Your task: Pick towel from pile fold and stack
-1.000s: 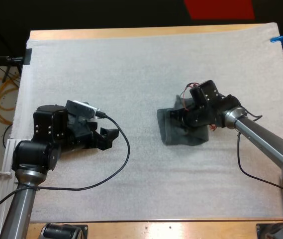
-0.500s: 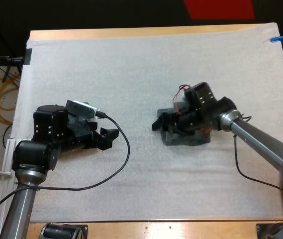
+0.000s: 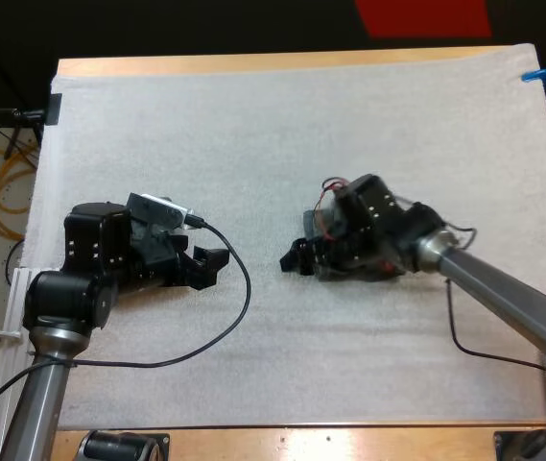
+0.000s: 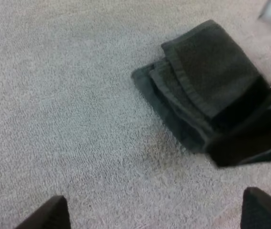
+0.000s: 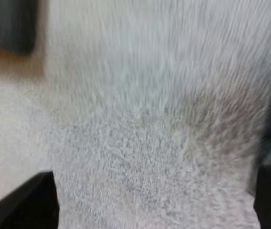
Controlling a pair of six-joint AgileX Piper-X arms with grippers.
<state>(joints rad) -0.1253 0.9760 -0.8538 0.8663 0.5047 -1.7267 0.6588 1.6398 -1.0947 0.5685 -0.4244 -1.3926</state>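
The right gripper (image 3: 296, 259) holds its fingers apart over bare mat (image 3: 253, 144), with the folded towel (image 4: 211, 71) just behind them (the left gripper (image 3: 209, 268) is spread too, well apart).

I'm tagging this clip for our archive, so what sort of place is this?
Probably a robotics lab bench. Two arms, with a left gripper and a right gripper, reach over a white mat on a wooden table. A folded towel is the workpiece, and orange cable lies on the floor.

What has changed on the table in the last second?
The right claw slid across the folded towel toward the left claw and now pokes past the towel's edge, open and empty. The left claw stayed put, open.
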